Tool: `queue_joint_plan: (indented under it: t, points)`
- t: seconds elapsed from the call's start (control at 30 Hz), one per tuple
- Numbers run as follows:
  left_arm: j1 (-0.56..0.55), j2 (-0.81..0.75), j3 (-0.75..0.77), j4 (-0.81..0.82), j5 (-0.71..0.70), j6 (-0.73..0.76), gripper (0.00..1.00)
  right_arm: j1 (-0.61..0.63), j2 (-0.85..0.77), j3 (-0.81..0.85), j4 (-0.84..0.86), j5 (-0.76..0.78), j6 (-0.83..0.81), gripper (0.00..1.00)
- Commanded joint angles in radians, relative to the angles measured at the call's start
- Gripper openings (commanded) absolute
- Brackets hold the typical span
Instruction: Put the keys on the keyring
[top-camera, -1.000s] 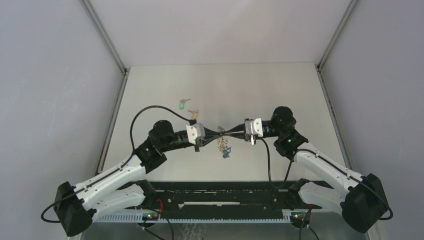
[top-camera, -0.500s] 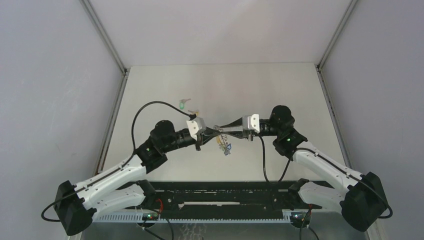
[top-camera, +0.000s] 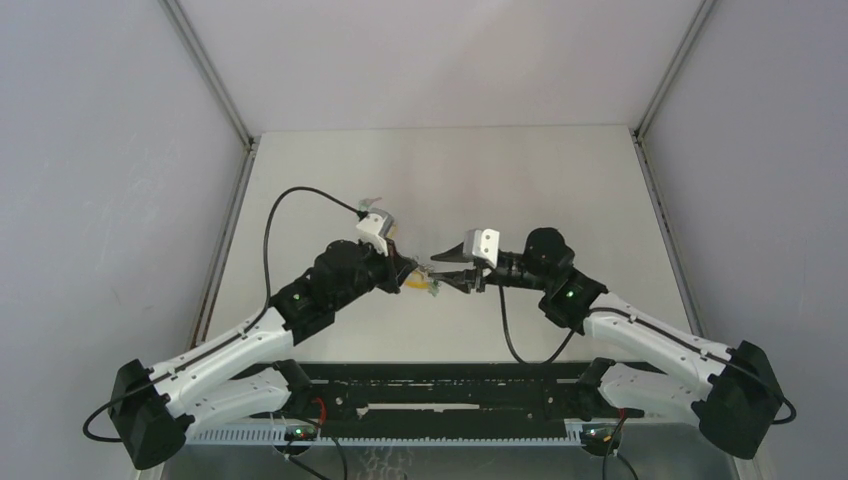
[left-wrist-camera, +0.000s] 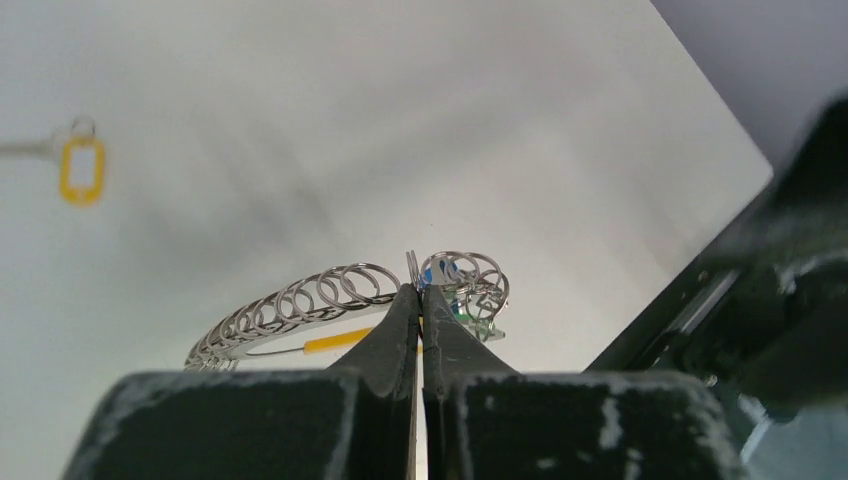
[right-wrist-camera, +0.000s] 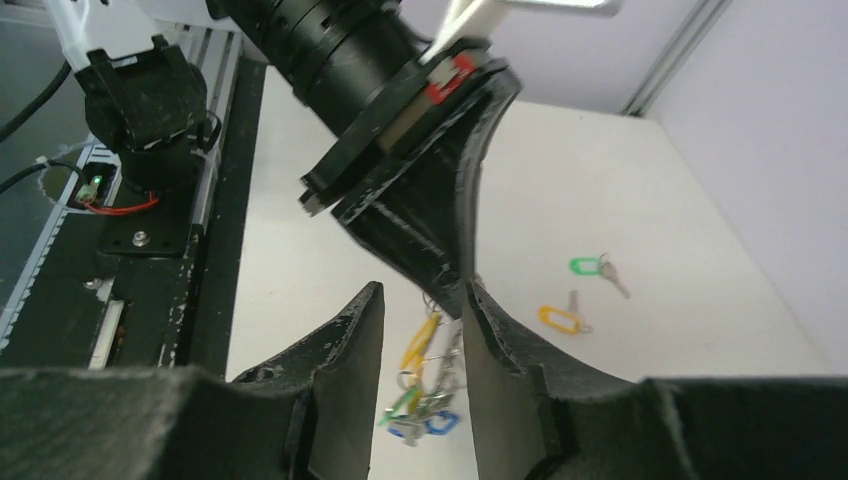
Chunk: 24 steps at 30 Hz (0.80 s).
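Note:
The keyring (left-wrist-camera: 330, 295), a chain of linked silver rings with a yellow tag (left-wrist-camera: 335, 343) and a blue tag (left-wrist-camera: 447, 270), hangs above the table from my left gripper (left-wrist-camera: 418, 290), which is shut on it. In the top view the left gripper (top-camera: 416, 270) and right gripper (top-camera: 438, 273) meet tip to tip over the table's near middle. The right gripper (right-wrist-camera: 422, 292) is open, and the keyring's bunch of tags (right-wrist-camera: 430, 385) dangles beyond its gap, untouched. Two keys lie on the table: one green-tagged (right-wrist-camera: 590, 266), one yellow-tagged (right-wrist-camera: 560, 318).
The black rail with the arm bases (top-camera: 430, 400) runs along the near edge. Grey walls (top-camera: 120, 200) close in the table's left, right and back. In the top view the left wrist's white camera mount (top-camera: 375, 225) partly covers the loose keys.
The right gripper has opened and let go of the keyring, while the left gripper has closed on it. Both grippers shifted left, and the left wrist rolled its camera mount upward.

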Motion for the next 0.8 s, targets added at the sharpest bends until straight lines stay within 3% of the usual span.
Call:
queue_joint_plan:
  t: [0.0,0.27,0.5,0.67,0.77]
  points:
    - [-0.004,-0.014,0.024,-0.038,-0.2,-0.294,0.0,0.079,0.048,-0.029,0.054,0.131,0.066,0.34]
    - [-0.004,0.076,0.209,-0.381,-0.354,-0.637,0.0,0.156,0.147,-0.087,0.199,0.258,0.022,0.34]
    - [-0.003,0.084,0.219,-0.396,-0.343,-0.809,0.0,0.183,0.247,-0.093,0.314,0.281,-0.023,0.34]
    - [-0.003,0.064,0.197,-0.354,-0.342,-0.778,0.0,0.176,0.283,-0.106,0.348,0.319,-0.053,0.34]
    - [-0.003,0.061,0.197,-0.345,-0.309,-0.706,0.0,0.115,0.253,-0.107,0.266,0.219,-0.064,0.36]
